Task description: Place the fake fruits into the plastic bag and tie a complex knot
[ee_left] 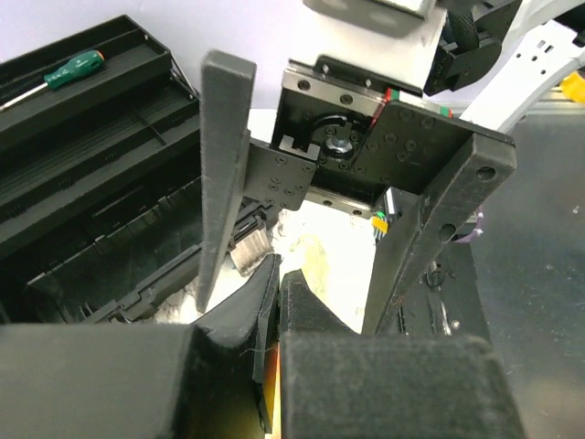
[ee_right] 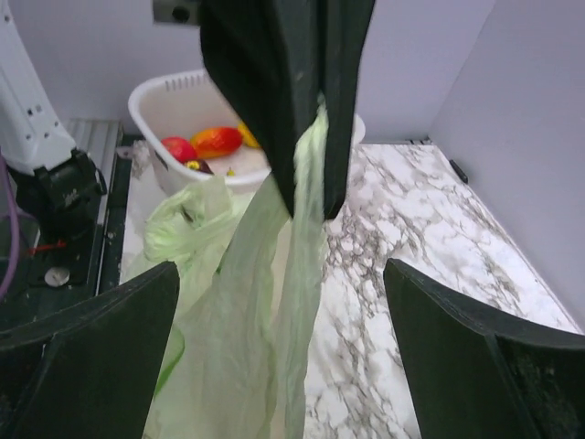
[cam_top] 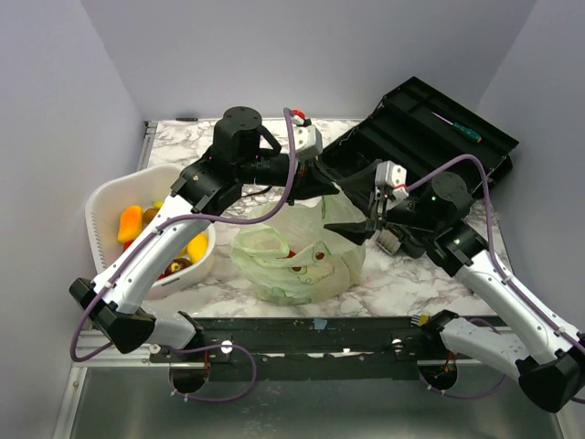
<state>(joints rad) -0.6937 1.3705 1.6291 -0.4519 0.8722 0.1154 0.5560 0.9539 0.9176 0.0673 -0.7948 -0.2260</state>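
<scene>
The pale green plastic bag lies crumpled at the table's middle, with red and brown fake fruits showing through it. More fake fruits, an orange mango, a yellow banana and dark pieces, lie in the white basket. My left gripper is shut on a stretched bag handle and holds it up. My right gripper is wide open, its fingers on either side of that handle without touching it. No knot shows.
A black open toolbox with a green screwdriver stands at the back right, just behind both grippers. The white basket also shows in the right wrist view with a red apple. Grey walls enclose the marble table.
</scene>
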